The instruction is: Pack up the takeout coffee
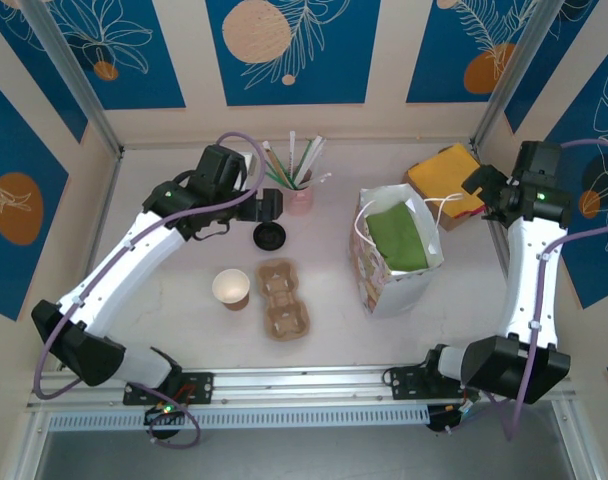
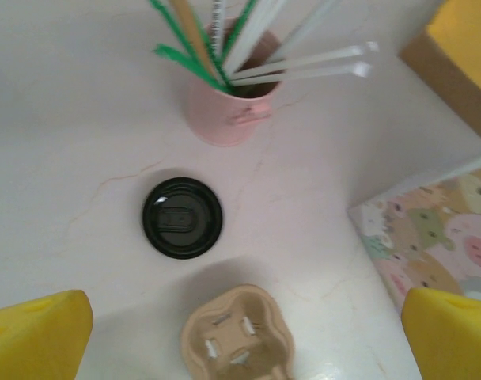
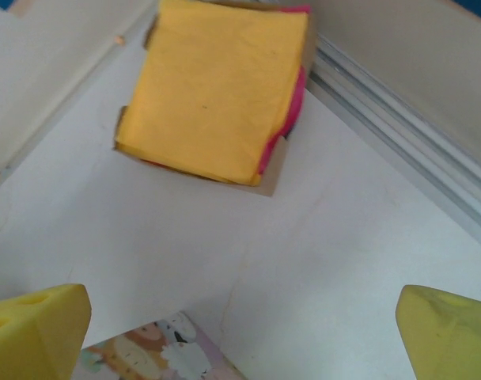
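Loose black lid point(image 2: 182, 218) — glossy plastic. Two-slot cup carrier point(image 2: 238, 342) — matt, rough moulded pulp. Bench point(image 2: 66, 158) smooth, faintly shiny, marble-like white. Yellow napkins point(image 3: 213, 87) soft matt paper; printed gift bag point(image 2: 438, 237) smooth paper.

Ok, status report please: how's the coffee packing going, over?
Left pincer open near loose black lid. Right pincer open by yellow napkins. Cup lidless, beside tray. Nothing in the way.

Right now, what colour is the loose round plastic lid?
The round plastic lid is black; left wrist view shows it best.
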